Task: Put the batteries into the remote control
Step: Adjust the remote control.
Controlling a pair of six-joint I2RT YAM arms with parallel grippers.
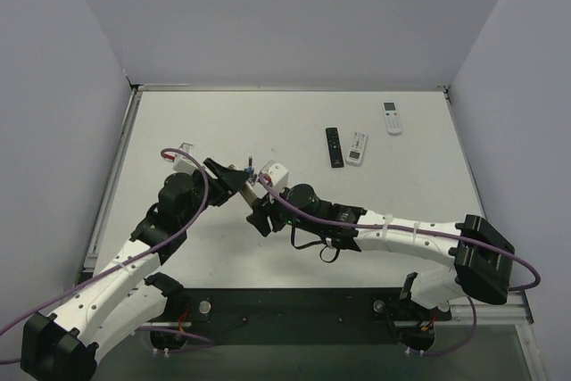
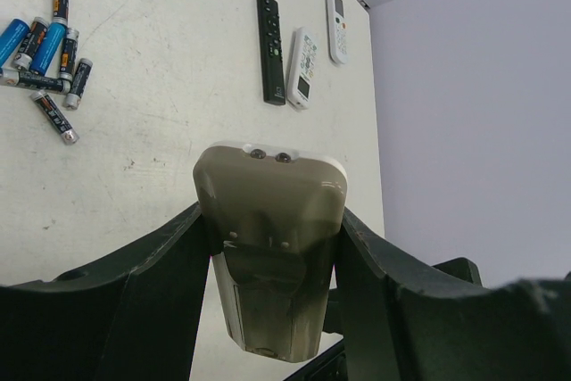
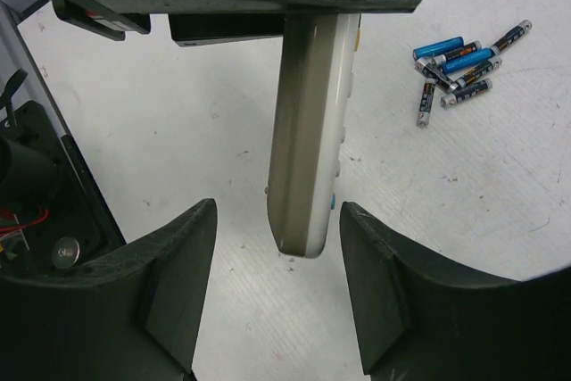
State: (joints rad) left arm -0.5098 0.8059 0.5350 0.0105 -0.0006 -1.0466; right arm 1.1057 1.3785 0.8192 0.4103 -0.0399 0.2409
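Note:
My left gripper [image 2: 270, 220] is shut on the remote control [image 2: 268, 238] and holds it above the table with its grey-tan back towards the left wrist camera. The lower part of that back is darker. In the right wrist view the remote control [image 3: 308, 131] hangs down edge-on from the left gripper. Its lower end sits between the spread fingers of my open right gripper [image 3: 278, 225] without touching them. In the top view the two grippers meet at mid-table, left [image 1: 234, 178] and right [image 1: 261, 210]. The batteries [image 2: 45, 42], several blue and dark, lie loose on the table and also show in the right wrist view [image 3: 455, 64].
A slim black remote [image 1: 334, 146] and a white remote [image 1: 357, 147] lie side by side at the back right. Another white remote [image 1: 392, 118] lies farther back. Grey walls enclose the table on three sides.

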